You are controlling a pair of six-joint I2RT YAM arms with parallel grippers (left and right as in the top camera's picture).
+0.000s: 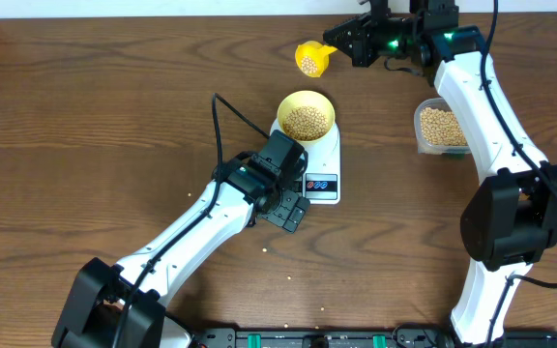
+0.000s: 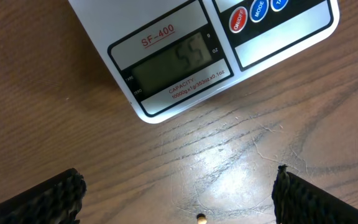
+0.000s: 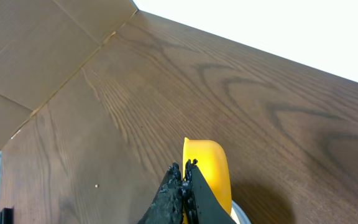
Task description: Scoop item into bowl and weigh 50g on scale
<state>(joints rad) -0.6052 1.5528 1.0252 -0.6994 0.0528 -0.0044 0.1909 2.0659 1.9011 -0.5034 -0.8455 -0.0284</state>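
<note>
Brown wood-grain tabletop fills every view, with a white wall past the far edge. Around the middle of the table the scale [image 1: 321, 164] carries the bowl [image 1: 306, 117], which is well filled with beans [image 1: 306, 122]. A clear tub [image 1: 441, 128] holding more of them stands toward the right edge.

The right gripper [image 1: 342, 44] is clamped on the handle of a yellow scoop [image 1: 310, 59], held up near the far edge with a small load of beans in it. The left gripper [image 1: 293, 211] is spread wide and holds nothing. It sits just in front of the scale's near side, its wrist camera aimed at the display [image 2: 174, 64].

The step in hand looks like trimming the weight to target. The next move depends on the reading. If it is above fifty, beans have to come out of the bowl and the scoop's load belongs in the tub. If it is below, only a light tip over the bowl is needed.

The digits are faint and slanted. They may read 55, but I cannot be sure. The right wrist view shows only the back of the scoop, so its load is hidden there. The bowl does not appear in either wrist view. A stray bean [image 2: 200, 218] lies on the table between the left fingers [image 2: 51, 199], and a few more specks dot the near side.
</note>
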